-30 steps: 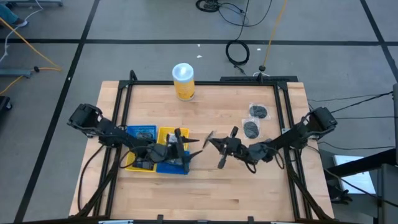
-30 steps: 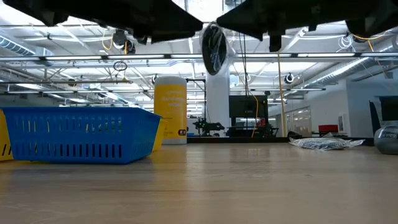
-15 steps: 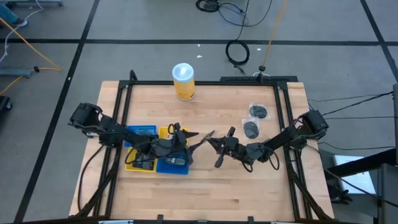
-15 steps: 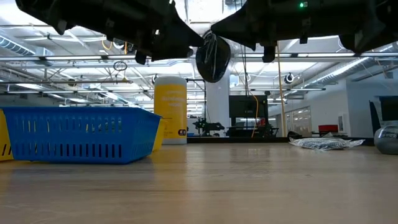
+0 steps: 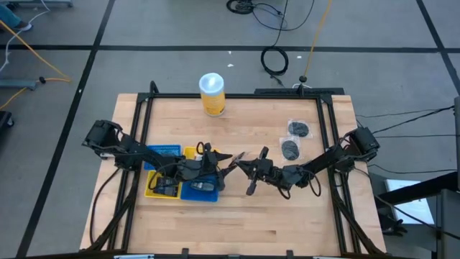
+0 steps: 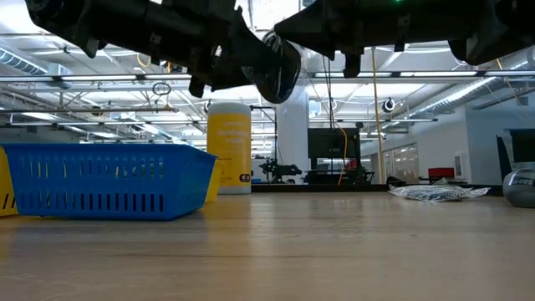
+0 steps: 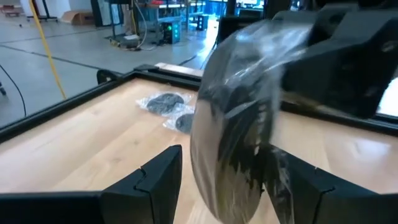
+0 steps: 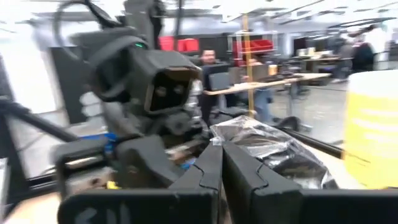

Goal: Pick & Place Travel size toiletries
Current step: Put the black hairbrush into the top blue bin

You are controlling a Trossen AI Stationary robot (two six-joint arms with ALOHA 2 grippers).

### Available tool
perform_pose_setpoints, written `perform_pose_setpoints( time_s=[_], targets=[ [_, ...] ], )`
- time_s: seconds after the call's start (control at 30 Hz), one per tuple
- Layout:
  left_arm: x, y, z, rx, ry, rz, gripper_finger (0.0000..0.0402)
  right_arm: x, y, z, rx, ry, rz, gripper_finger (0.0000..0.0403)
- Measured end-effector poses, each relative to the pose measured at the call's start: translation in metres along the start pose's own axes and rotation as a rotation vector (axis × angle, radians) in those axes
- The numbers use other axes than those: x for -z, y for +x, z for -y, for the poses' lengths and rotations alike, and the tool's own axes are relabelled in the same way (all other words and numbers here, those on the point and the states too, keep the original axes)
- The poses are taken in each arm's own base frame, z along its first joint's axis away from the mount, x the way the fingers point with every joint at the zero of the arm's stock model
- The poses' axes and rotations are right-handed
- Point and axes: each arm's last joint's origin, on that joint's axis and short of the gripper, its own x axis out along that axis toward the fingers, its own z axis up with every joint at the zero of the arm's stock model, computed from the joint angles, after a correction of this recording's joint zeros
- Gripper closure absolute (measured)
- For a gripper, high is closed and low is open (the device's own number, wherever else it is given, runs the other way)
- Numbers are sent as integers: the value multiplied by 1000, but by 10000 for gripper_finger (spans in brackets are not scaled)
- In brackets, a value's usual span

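High view: I found both arms meeting above the middle of the counter. The right claw was pinched tight on the wrapper of a dark toiletry disc, and the left claw stood partly spread right beside it. I judged this a handover in mid-air. Two more wrapped discs lay near the right arm. The yellow tray and blue tray sat under the left arm; dark items showed in them, though I could not count them. A yellow canister stood at the far edge.

Low view: the held disc hung well above the counter, between the two arms.

Left wrist view: the disc sat between the spread fingers, which had not closed on it.

Right wrist view: the closed fingers gripped the wrapper edge.

Next, in my judgement, the left claw needed to close before the right let go.
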Motion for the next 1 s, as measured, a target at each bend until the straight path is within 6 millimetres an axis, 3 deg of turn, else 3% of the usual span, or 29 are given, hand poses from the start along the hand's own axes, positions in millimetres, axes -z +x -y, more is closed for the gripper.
perform_pose_setpoints(
  time_s=[0.3, 0.67, 1.0],
  targets=[
    [3, -1, 2, -19, 25, -4, 208, 0, 0, -1, -51, -11, -2, 403],
    [1, -11, 13, 21, 110, -11, 384, -2, -2, -4, -60, -14, 17, 383],
    [-24, -46, 10, -66, 206, -91, 359, -28, -28, -29, -146, -98, 180, 316]
  ],
)
